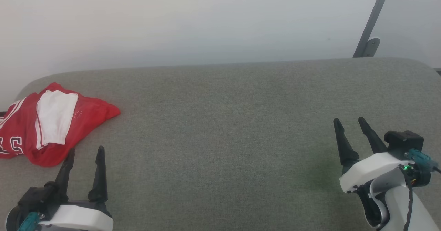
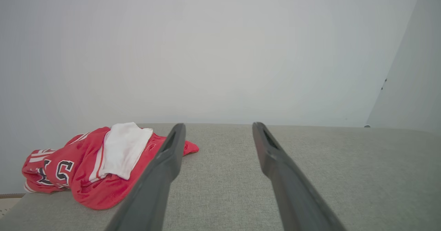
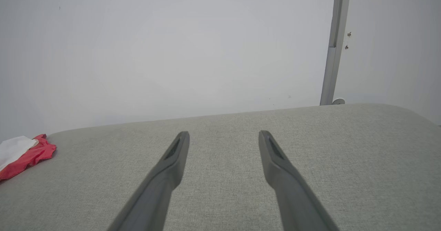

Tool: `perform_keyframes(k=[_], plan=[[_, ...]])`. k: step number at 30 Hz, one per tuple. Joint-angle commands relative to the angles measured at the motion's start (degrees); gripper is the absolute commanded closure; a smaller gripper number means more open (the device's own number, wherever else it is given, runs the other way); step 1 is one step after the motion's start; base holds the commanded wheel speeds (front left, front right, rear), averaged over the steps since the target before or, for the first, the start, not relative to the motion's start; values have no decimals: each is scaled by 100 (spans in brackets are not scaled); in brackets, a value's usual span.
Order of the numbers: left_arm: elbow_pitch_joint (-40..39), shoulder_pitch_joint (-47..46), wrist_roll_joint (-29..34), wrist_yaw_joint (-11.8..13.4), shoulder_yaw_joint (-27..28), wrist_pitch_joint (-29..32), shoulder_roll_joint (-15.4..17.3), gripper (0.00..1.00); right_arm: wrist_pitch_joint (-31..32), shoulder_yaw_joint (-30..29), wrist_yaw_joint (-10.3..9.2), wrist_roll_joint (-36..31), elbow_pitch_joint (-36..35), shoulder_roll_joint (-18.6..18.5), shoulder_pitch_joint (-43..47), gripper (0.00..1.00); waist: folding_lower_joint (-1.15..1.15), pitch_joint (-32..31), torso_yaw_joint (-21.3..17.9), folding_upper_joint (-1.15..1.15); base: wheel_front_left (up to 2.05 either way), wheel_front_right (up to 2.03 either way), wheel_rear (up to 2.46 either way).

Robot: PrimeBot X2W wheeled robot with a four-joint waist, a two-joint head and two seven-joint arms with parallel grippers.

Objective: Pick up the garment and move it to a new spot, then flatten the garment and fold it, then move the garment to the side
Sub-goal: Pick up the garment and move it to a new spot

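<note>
Head view: we are counting one garment, crumpled in a heap at the far left of the grey fabric worktop, with one white sleeve lying on top of the red cloth. We are seeing two grippers, each with two dark fingers. Left gripper is sitting just beside the garment's near edge, fingers spread apart, holding nothing. Right gripper is sitting well apart at the right side, likewise spread and empty. One grey post is rising along the pale wall behind.
</note>
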Motion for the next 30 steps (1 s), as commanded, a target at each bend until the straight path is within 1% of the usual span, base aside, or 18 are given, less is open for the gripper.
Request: perform_keyframes(k=[1,7,12,15,16,24,29,30], plan=[[15,21,-27,-34,25,-25,-6,0,-56,-15,0,-32,9,-16,-15,0,0,-1,1,0,0,0,0],[80,-13,-84,-43,46,-25,-22,0,-58,-42,0,-19,-9,-28,33,0,0,-26,53,0,0,0,0],[207,-76,-168,15,114,-7,-18,0,5,89,0,160,-87,-12,93,0,0,-99,290,0,0,0,0],[260,-109,-252,63,175,23,-9,0,28,192,0,226,-128,-30,118,0,0,-167,509,0,0,0,0],[265,-122,-280,73,204,48,21,0,40,270,0,225,-134,-50,143,0,0,-210,695,0,0,0,0],[203,45,-363,208,378,202,132,0,102,619,0,308,-108,-38,132,0,0,-383,1441,0,0,0,0],[96,175,-414,316,479,335,184,0,132,910,0,361,-80,-18,67,0,0,-471,1860,0,0,0,0],[96,175,-414,316,479,335,184,0,132,910,0,361,-80,-18,67,0,0,-471,1860,0,0,0,0]])
